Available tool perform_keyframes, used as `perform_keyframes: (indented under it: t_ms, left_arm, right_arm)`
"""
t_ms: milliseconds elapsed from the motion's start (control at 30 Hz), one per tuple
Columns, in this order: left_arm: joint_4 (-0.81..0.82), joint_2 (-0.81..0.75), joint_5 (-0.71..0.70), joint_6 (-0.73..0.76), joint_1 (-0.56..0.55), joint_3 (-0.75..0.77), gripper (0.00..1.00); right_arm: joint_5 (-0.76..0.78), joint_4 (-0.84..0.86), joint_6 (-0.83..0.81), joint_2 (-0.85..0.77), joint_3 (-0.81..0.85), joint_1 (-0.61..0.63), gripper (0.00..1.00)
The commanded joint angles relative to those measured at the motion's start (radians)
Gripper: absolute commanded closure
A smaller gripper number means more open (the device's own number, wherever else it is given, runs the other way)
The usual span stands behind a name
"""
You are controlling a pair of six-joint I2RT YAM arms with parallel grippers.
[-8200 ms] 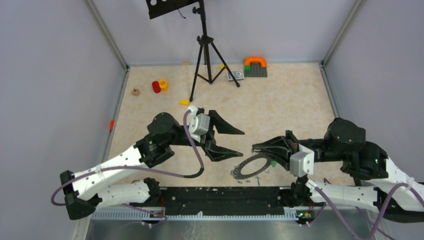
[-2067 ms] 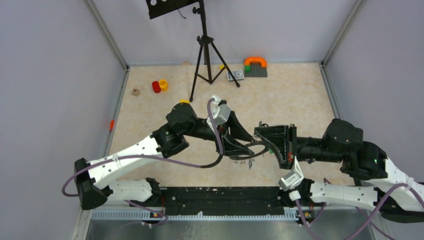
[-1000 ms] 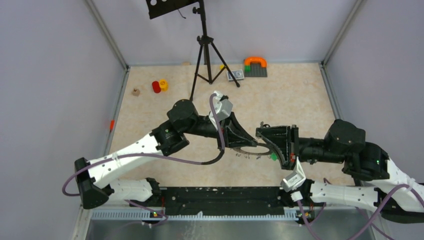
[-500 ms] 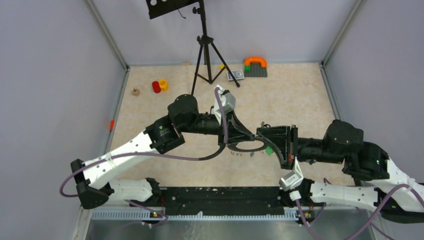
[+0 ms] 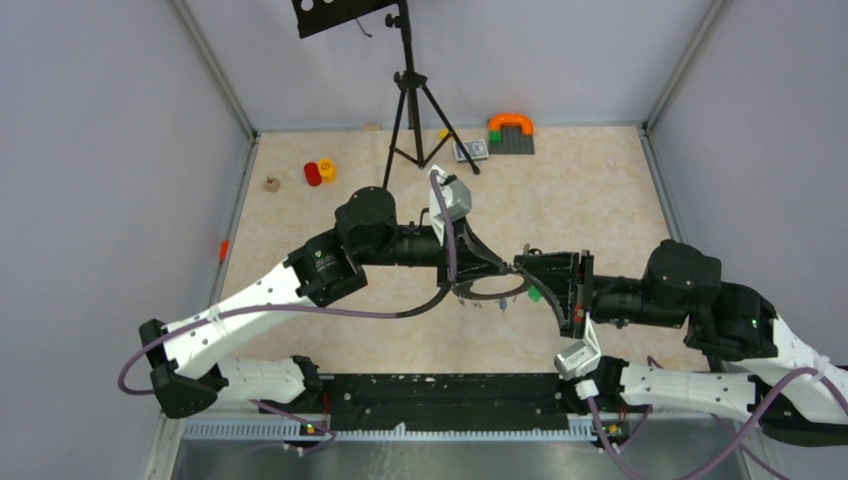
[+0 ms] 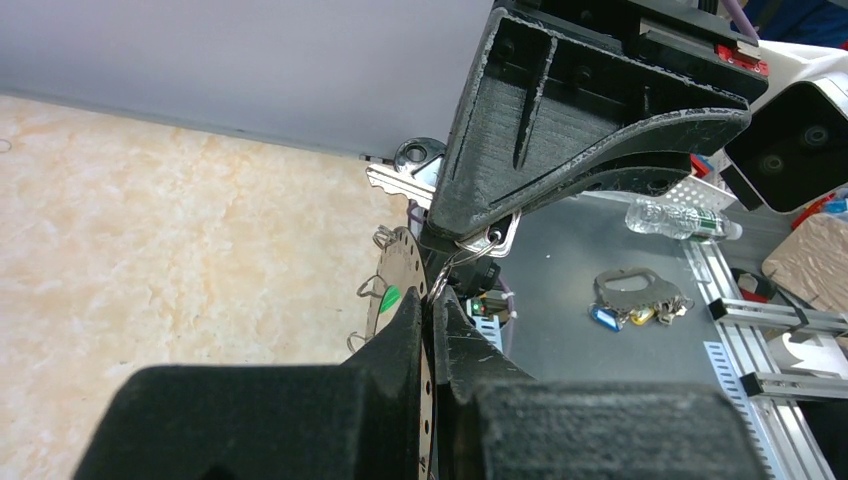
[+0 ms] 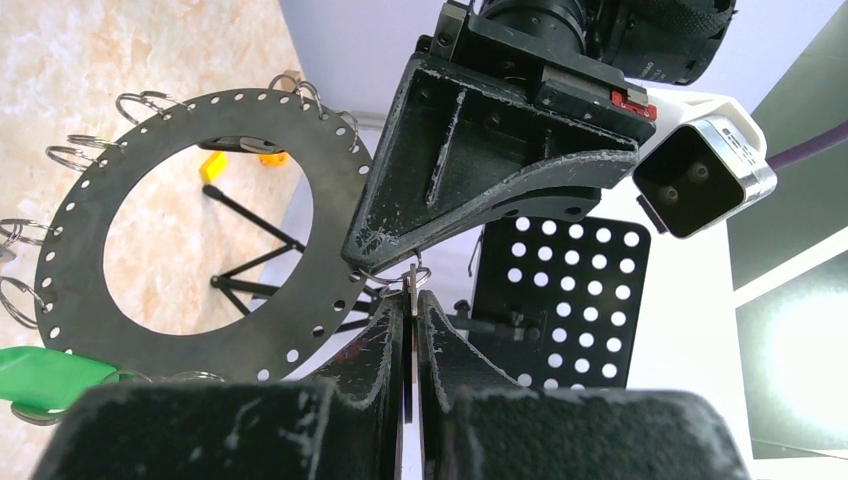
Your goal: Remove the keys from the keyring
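The keyring (image 5: 490, 297), a flat dark ring with small holes round its rim, hangs above the table between both arms. My left gripper (image 5: 480, 272) is shut on its back right rim; in the left wrist view the keyring (image 6: 398, 262) runs edge-on between the jaws of my left gripper (image 6: 432, 302). My right gripper (image 5: 527, 271) meets it from the right, shut on a silver key (image 6: 402, 186) that hangs from a small wire loop. In the right wrist view my right gripper (image 7: 411, 296) pinches that key's blade edge-on beside the keyring (image 7: 70, 250). A green-tagged key (image 7: 40, 375) dangles below.
A black tripod (image 5: 410, 100) stands at the back of the table, with red and yellow toys (image 5: 320, 172) to its left and an orange-topped block (image 5: 511, 130) to its right. Off the table, another bunch of keys (image 6: 640, 298) lies on a grey surface.
The keyring has stayed up off the table. The left gripper, open at first, has shut on its rim, and both grippers have drifted slightly away from the bases with it.
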Motion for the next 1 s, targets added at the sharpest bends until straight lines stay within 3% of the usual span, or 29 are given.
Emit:
perform_keyframes:
  t_ms: [0, 967]
  left_arm:
    - [0.018, -0.018, -0.098, 0.013, 0.026, 0.043, 1.0]
    - [0.065, -0.024, -0.121, -0.015, 0.04, 0.045, 1.0]
  right_arm:
    - [-0.044, 0.002, -0.013, -0.005, 0.024, 0.008, 1.0]
    - [-0.035, -0.127, -0.039, 0.04, -0.014, 0.007, 1.0]
